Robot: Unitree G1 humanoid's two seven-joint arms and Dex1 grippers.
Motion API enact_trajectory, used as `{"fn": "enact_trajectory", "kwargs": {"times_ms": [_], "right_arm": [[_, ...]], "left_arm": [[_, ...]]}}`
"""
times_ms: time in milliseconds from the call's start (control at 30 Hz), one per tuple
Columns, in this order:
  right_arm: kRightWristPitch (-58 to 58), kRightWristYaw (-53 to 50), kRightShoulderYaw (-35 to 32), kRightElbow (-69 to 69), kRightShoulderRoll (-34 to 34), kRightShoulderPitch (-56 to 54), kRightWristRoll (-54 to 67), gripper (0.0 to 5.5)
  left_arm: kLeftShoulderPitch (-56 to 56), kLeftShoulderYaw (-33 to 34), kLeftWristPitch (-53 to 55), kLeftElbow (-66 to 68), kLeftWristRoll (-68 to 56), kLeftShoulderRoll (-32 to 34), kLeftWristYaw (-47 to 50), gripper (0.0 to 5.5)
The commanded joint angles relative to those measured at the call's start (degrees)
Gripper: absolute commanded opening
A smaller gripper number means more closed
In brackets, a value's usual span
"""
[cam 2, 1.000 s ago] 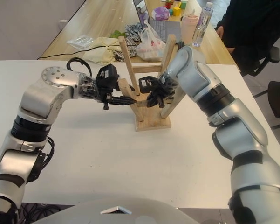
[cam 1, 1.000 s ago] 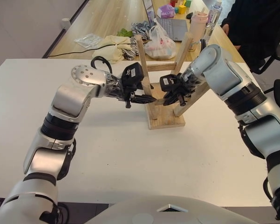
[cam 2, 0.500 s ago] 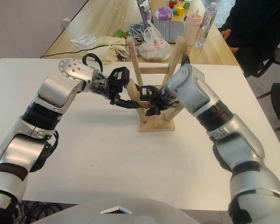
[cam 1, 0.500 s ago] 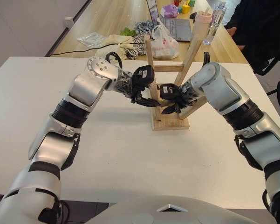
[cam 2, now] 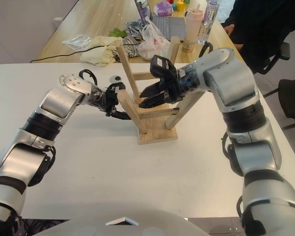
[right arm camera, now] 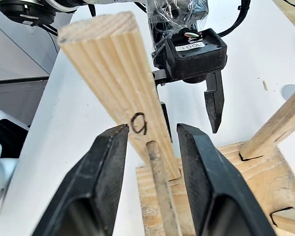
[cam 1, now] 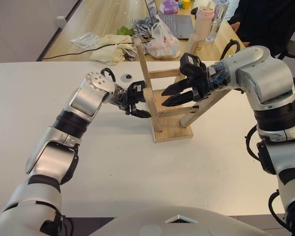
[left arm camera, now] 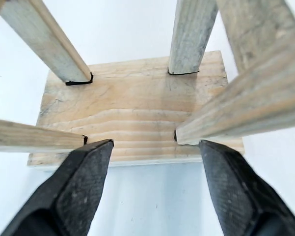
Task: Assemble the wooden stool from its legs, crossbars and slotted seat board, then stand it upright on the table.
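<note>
— Two grippers; gaping or clamped?
— Both are gaping; left gripper [cam 1: 141,107] is hovering beside a leg [cam 1: 156,118], right gripper [cam 1: 168,97] above a crossbar [cam 1: 174,111]; stool [cam 1: 174,133] is sitting upturned on the table [cam 1: 113,162].

Entry: legs [left arm camera: 191,34], upper lengths running off the left wrist view's edge. Entry: far right leg [cam 1: 192,45], midsection lying hidden behind the right gripper [cam 1: 168,97] and its wrist.
</note>
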Motion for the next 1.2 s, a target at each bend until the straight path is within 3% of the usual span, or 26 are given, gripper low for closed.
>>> {"fn": "enact_trajectory", "kwargs": {"times_ms": [33, 167, 233, 300, 400, 533, 600, 767, 900, 1000, 1100, 1200], "right_arm": [[-0.95, -2.03, -0.34, -1.83, -1.79, -0.91, 0.63, 1.77], [1.57, -11.69, -13.43, 1.83, -1.60, -5.24, 3.05, 1.82], [2.77, -23.58, -26.66, 6.38, 0.13, -7.27, 4.41, 1.82], [2.54, -31.59, -36.11, 6.85, 0.44, -4.08, 5.38, 1.66], [-0.85, -37.79, -39.56, 3.91, 0.76, 9.10, 3.50, 1.12], [-16.89, -49.46, -33.28, 9.02, 7.99, 25.40, -5.18, 0.38], [-25.65, -55.46, -27.72, 11.03, 11.02, 31.35, -11.05, 0.12], [-20.67, -60.67, -15.91, 0.22, 24.25, 38.91, -10.78, 0.00], [-16.17, -59.07, -4.14, -5.35, 25.59, 38.40, -13.48, 0.00], [-14.67, -54.26, 3.72, -6.00, 25.62, 34.37, -14.45, 0.00], [-15.85, -53.48, 7.25, -3.12, 26.97, 31.24, -16.20, 0.00], [-17.67, -54.88, 8.13, -2.59, 26.13, 30.97, -17.80, 0.00]], "left_arm": [[0.73, 2.62, 0.58, -0.88, -0.02, 0.31, 1.17, 3.19], [7.91, 11.48, 3.05, -9.50, -1.36, 3.41, 8.73, 3.01], [15.48, 19.02, 6.41, -17.25, -2.24, 3.24, 16.76, 2.64], [22.23, 25.84, 12.48, -25.85, -4.45, -0.47, 24.55, 2.38], [28.61, 30.24, 19.93, -35.24, -6.63, -9.11, 36.13, 1.84], [32.17, 30.35, 23.18, -37.07, -5.92, -24.71, 52.93, 1.21], [33.88, 28.62, 23.53, -36.82, -5.51, -29.21, 57.71, 0.99], [36.15, 26.24, 23.86, -36.75, -5.25, -34.38, 63.63, 0.21], [28.24, 27.78, 18.64, -27.05, -3.96, -34.63, 65.95, 0.21], [15.64, 30.45, 8.16, -6.74, -1.72, -30.84, 65.61, 0.21], [8.35, 31.11, -0.68, 9.70, 0.51, -27.43, 65.62, 0.21], [7.50, 33.75, -6.56, 16.95, 0.58, -24.42, 66.96, 0.21]]}}
